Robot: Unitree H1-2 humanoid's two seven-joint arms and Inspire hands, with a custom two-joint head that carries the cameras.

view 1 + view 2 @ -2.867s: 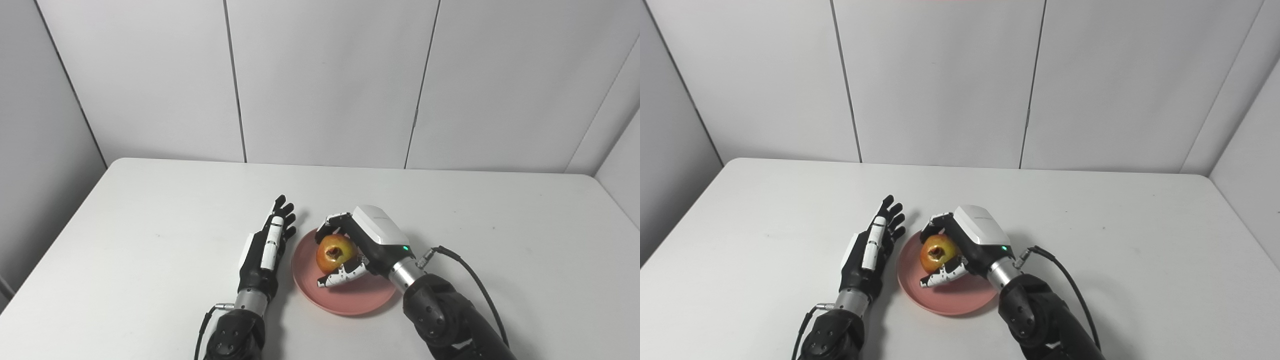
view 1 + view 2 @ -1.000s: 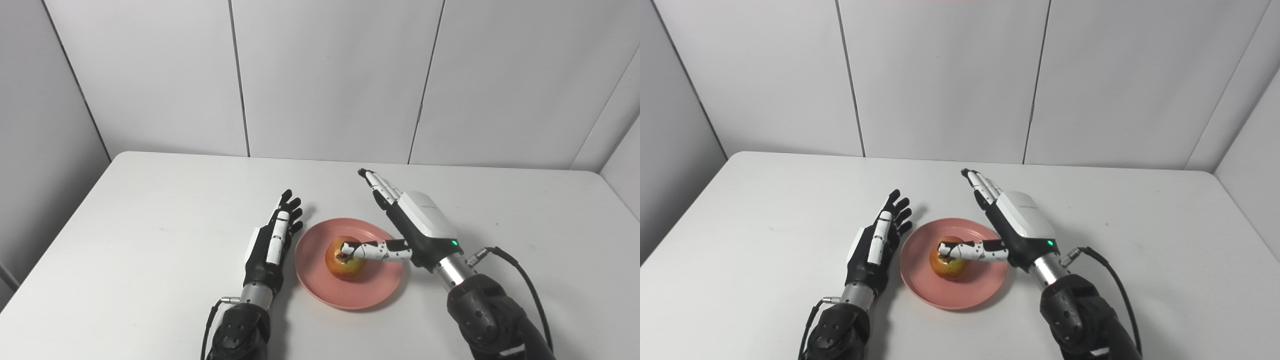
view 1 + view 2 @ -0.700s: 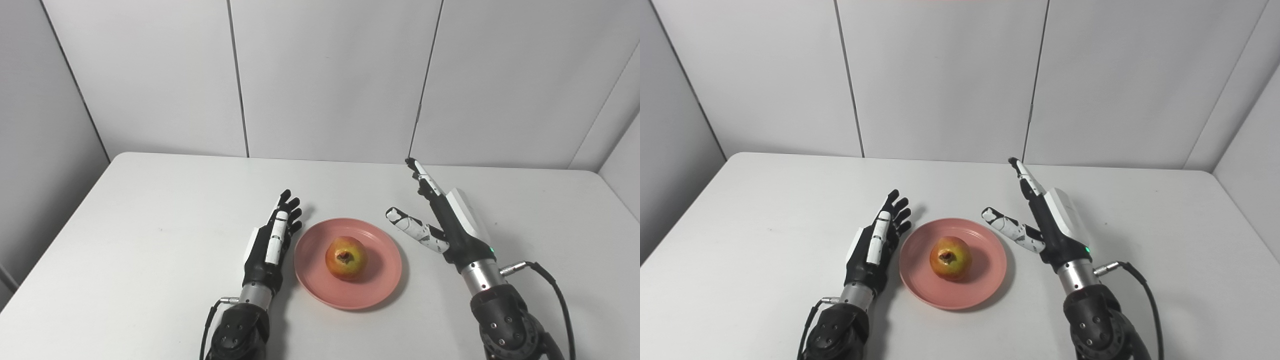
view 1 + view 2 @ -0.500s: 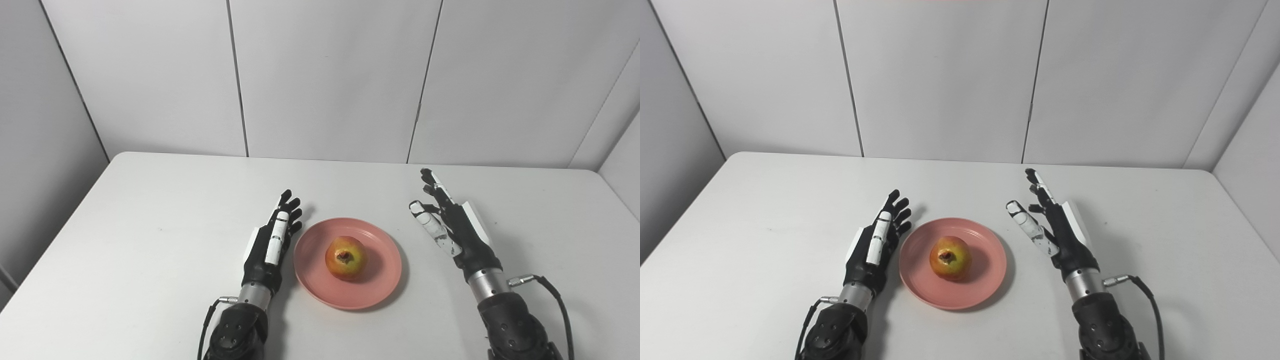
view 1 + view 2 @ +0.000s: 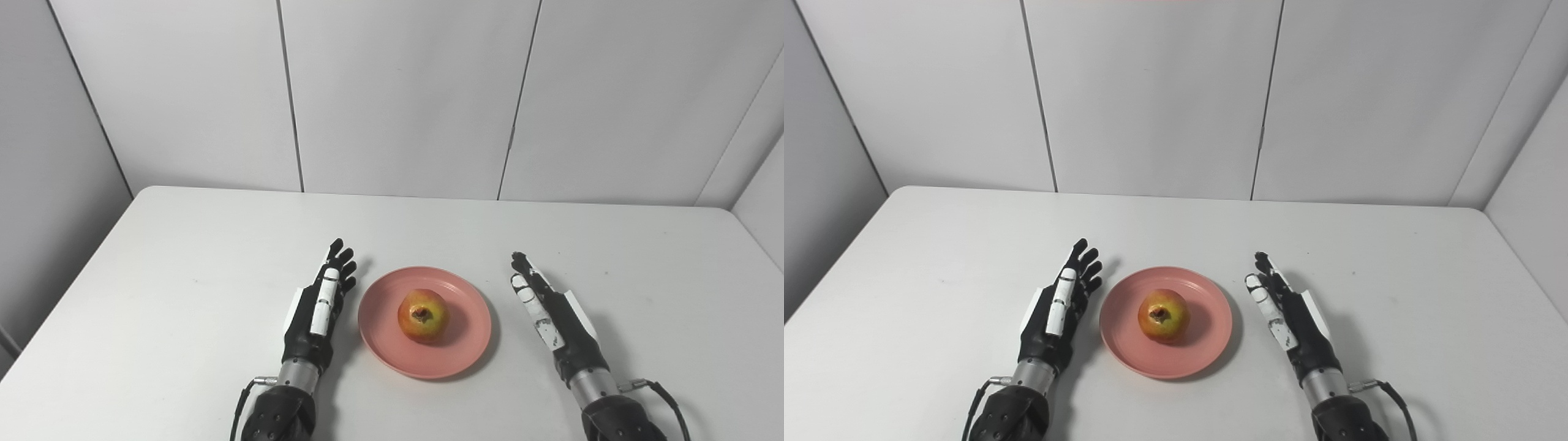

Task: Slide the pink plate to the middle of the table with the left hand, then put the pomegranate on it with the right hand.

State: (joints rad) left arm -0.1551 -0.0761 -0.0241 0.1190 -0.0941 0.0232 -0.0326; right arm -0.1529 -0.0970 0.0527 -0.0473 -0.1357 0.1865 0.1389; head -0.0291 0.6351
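Note:
The pink plate (image 5: 453, 355) lies flat near the middle of the white table, toward the front. A red and yellow pomegranate (image 5: 422, 315) rests on its centre, with nothing touching it. My left hand (image 5: 317, 309) lies open on the table just left of the plate, fingers straight and pointing away from me. To the right of the plate, a small gap away, my right hand (image 5: 551, 318) is open too, edge-on with fingers extended forward. Neither hand holds anything.
The white table (image 5: 184, 257) carries only the plate and fruit. Grey wall panels (image 5: 404, 92) stand close behind its far edge. A black cable (image 5: 664, 395) trails from my right wrist at the bottom right.
My right hand let go of the pomegranate, leaving it on the plate, then swung right and drew back toward me. My left hand slid slightly left and back. The camera view shifted a little.

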